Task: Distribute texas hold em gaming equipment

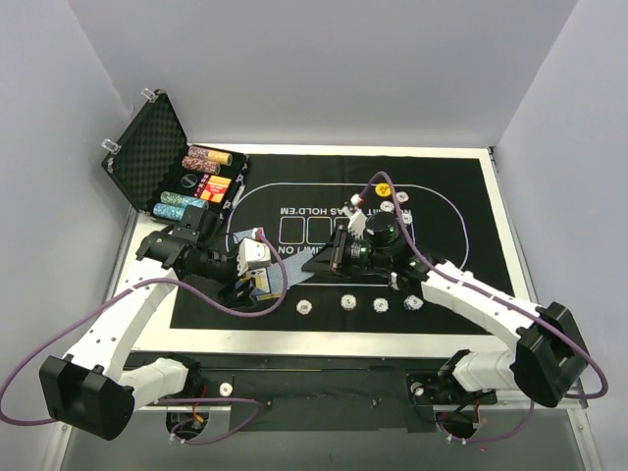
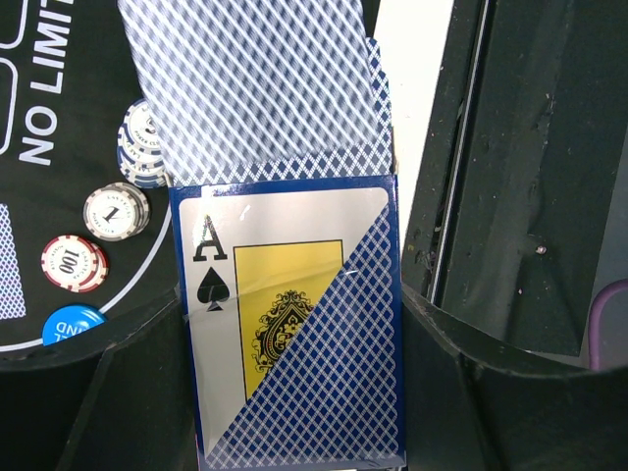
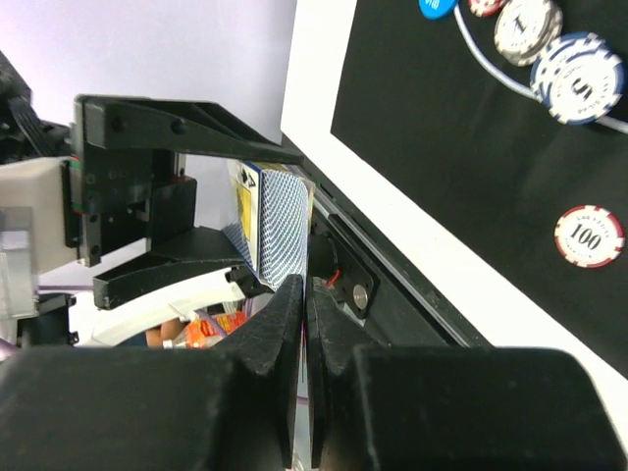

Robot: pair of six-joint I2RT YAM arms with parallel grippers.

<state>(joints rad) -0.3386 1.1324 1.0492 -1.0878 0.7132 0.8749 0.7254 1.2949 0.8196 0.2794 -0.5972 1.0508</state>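
My left gripper [image 1: 263, 285] [image 2: 294, 392] is shut on a blue-patterned card pack [image 2: 294, 324] with an ace of spades on its face. A blue-backed playing card [image 2: 255, 88] sticks out of the pack's top. My right gripper [image 1: 326, 259] [image 3: 307, 294] faces the pack [image 3: 280, 216] with its fingers pressed on that card, seen edge-on. Single poker chips [image 1: 347, 301] lie in a row on the mat's near side. The left wrist view shows a blue-white chip stack [image 2: 142, 147], a white chip [image 2: 116, 211], a red 100 chip [image 2: 74, 263] and a blue disc button [image 2: 71, 324].
The black felt mat [image 1: 461, 196] covers the table. An open black case [image 1: 147, 147] at the back left holds rolls of chips [image 1: 201, 182]. More chips [image 1: 400, 208] lie behind the right arm. Both grippers meet over the mat's near-left part.
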